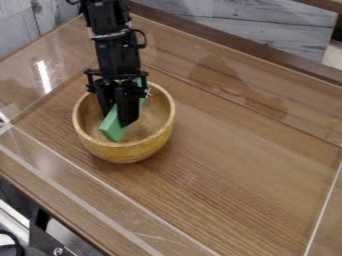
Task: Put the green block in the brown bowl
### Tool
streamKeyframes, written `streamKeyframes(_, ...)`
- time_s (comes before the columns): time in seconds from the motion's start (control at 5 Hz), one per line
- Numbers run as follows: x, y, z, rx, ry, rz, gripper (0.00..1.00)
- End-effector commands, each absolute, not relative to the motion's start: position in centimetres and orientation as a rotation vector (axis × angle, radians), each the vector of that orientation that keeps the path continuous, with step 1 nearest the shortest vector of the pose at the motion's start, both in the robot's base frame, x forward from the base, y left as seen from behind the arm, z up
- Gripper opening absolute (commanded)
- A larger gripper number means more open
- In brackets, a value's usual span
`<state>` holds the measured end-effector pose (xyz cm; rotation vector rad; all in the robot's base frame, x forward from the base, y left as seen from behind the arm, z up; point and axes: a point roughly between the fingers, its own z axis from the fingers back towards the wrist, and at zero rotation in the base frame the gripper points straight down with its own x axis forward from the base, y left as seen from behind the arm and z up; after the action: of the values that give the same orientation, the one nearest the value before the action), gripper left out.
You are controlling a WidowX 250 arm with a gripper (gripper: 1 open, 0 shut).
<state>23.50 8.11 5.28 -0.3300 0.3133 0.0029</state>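
The brown bowl (pixel 150 138) sits on the wooden table at the left of the camera view. My gripper (pixel 123 103) reaches down into its hollow from above, its black fingers shut on the green block (pixel 112 124). The block hangs tilted inside the bowl, its lower end down near the bowl's floor; whether it touches the wood I cannot tell. Its upper end sticks out above and to the right of the fingers, partly behind the gripper.
A clear raised rim (pixel 80 205) runs around the wooden table (pixel 241 150). A grey wood-plank wall (pixel 254 20) stands behind the table's far edge. A dark frame (pixel 20 235) shows below the near left corner.
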Motion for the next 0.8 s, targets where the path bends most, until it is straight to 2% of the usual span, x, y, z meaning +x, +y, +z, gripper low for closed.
streamKeyframes(0.0, 24.6, 8.37, 6.39, -0.315, 0.273, -0.005, 0.0)
streamKeyframes(0.6, 24.75, 8.09, 6.41, -0.335, 0.294, -0.003, 0.0)
